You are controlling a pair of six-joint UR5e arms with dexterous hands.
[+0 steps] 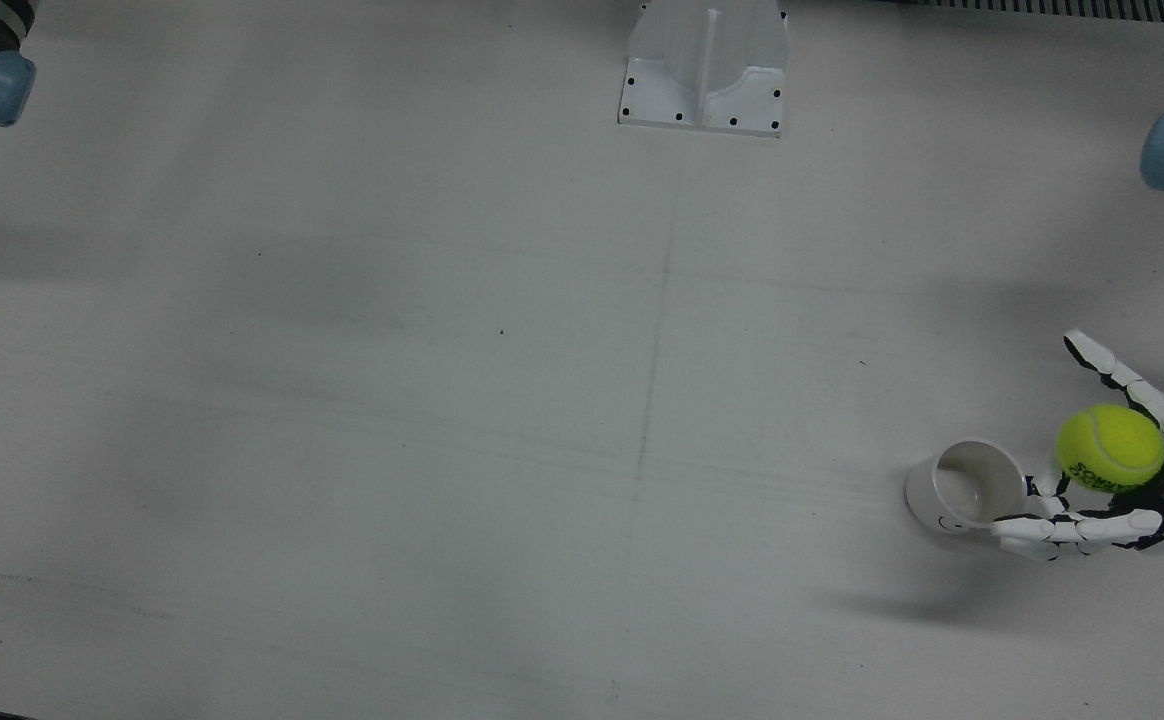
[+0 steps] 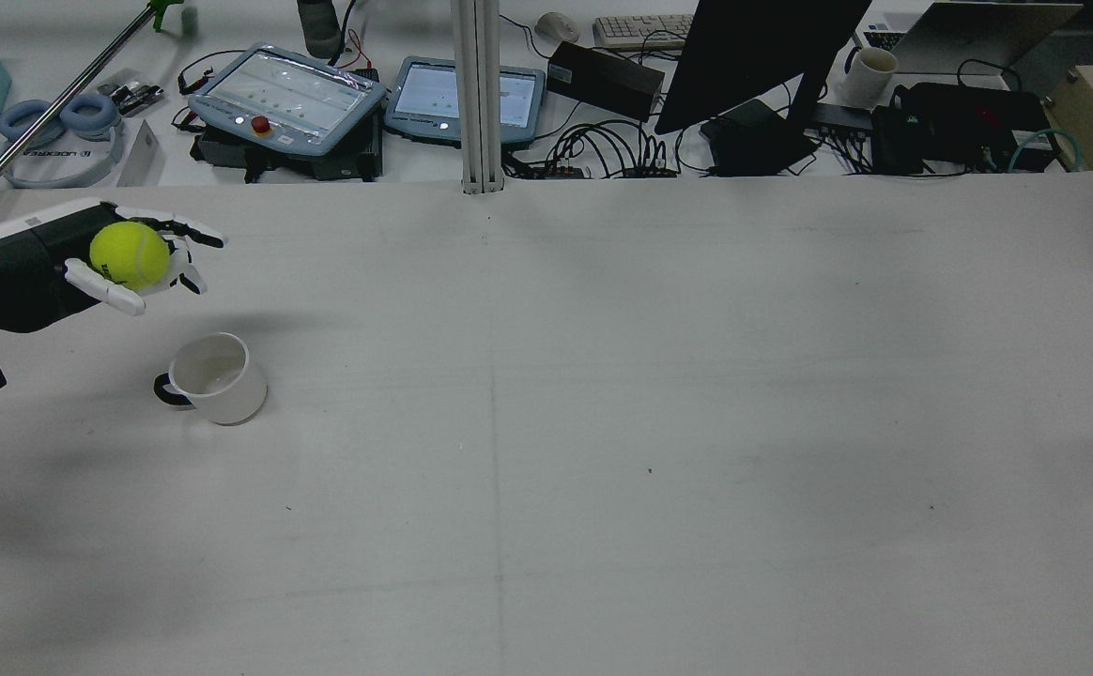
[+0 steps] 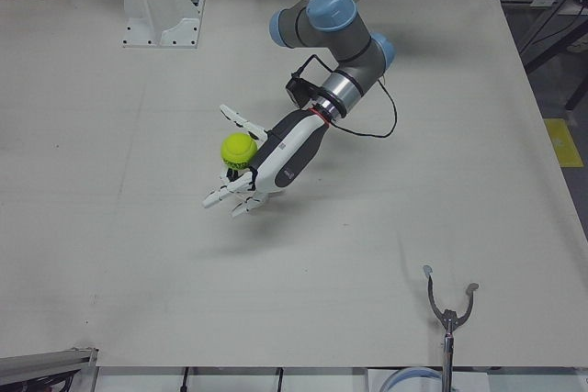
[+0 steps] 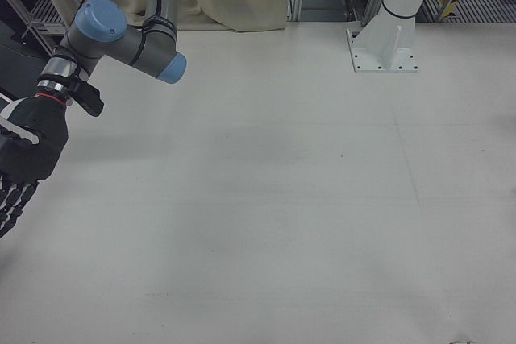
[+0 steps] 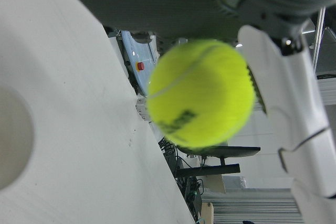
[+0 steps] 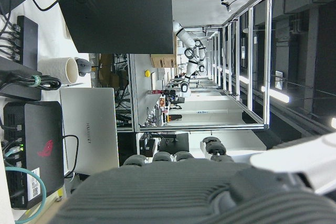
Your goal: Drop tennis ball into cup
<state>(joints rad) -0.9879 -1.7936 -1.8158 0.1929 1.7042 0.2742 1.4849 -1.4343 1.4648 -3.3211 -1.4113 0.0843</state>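
Note:
The yellow tennis ball [image 1: 1110, 447] lies against the palm of my left hand [image 1: 1127, 490], between the straightened thumb and fingers, which do not clasp it. The hand is held above the table at its left side [image 2: 86, 263]. The white cup [image 1: 967, 487] with a dark handle stands upright on the table just beyond the fingertips, lower than the hand [image 2: 218, 377]. In the left hand view the ball [image 5: 199, 93] is slightly blurred below the palm. The left-front view shows the ball [image 3: 239, 149] but not the cup. My right hand [image 4: 24, 159] hangs empty at the far side, fingers extended roughly level.
A white pedestal base [image 1: 704, 75] stands at the table's back edge. Tablets, cables, a monitor [image 2: 753, 56] and a laptop lie beyond the far edge in the rear view. A grabber tool [image 3: 448, 314] lies near the front edge.

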